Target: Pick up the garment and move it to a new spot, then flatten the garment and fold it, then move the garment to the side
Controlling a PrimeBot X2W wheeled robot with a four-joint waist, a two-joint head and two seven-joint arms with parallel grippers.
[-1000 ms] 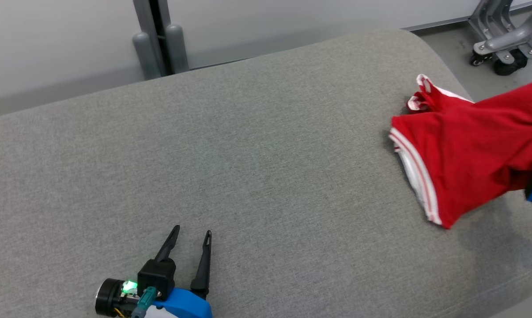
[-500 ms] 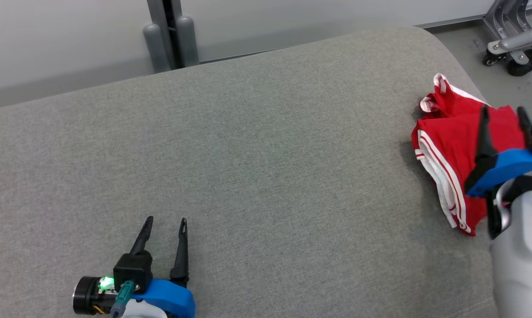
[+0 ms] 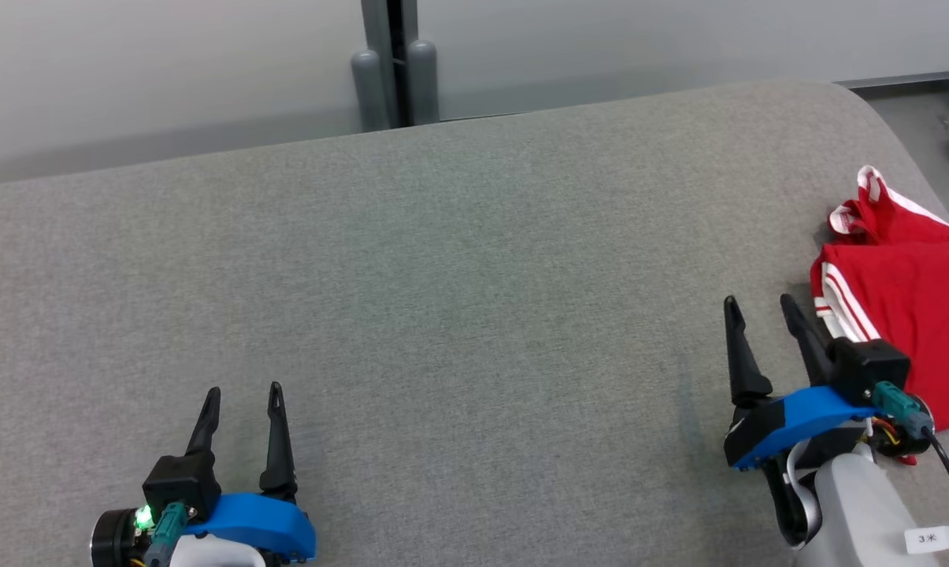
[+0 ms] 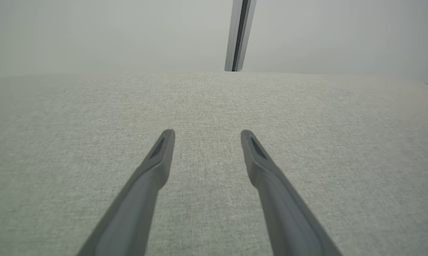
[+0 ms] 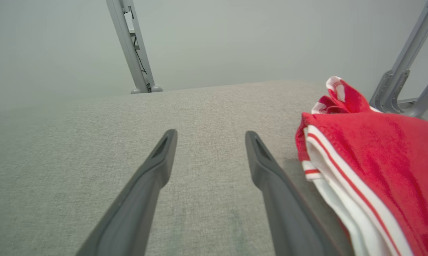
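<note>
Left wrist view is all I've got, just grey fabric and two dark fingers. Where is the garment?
Observer: The red garment lies folded at the right end of the grey cushion, seen from the head view.
Operator: Is the right gripper holding it?
Observer: No. The right gripper is open with nothing between its fingers; the garment sits just to its right.
Operator: Anything beyond the cushion there?
Observer: A grey metal frame stands behind the garment in the right wrist view.
</note>
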